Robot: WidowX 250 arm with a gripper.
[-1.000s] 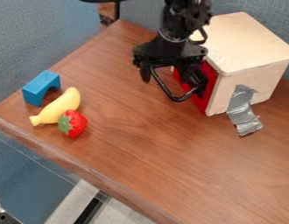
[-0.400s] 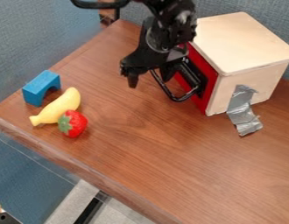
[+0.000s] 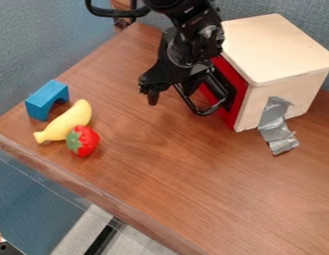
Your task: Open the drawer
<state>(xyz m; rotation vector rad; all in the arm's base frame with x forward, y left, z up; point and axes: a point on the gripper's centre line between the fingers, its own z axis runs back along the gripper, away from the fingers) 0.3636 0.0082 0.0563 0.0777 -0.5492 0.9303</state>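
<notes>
The black two-finger gripper [image 3: 170,94] hangs with its fingers apart at the far side of the black loop-shaped handle [image 3: 202,113], and nothing shows clasped in the gap. One finger is outside the loop, over the counter; the other is close to the handle's far arm, though whether it touches cannot be told.

A second ago the gripper was right over the handle, covering much of the drawer. Since then it has swung away toward the left, turning as it went, and most of the red drawer front [image 3: 241,92] has come into sight. Over the last moment it has only edged a little, dipping slightly.

The drawer is in the left-facing side of the pale wooden box [image 3: 277,47], at the upper right of the brown wooden counter [image 3: 167,174]. Its handle lies where it did before, so the swing seems to have brought no opening: the drawer looks shut, and the task is likely at the stage of lining up. The next move probably calls for a finger hooked securely inside the loop, then a pull straight out from the box. If the finger is too shallow, it could slip off the bar; a sideways tug might bind the drawer or shift the box, despite the silver tape [image 3: 277,124] at its side.
</notes>
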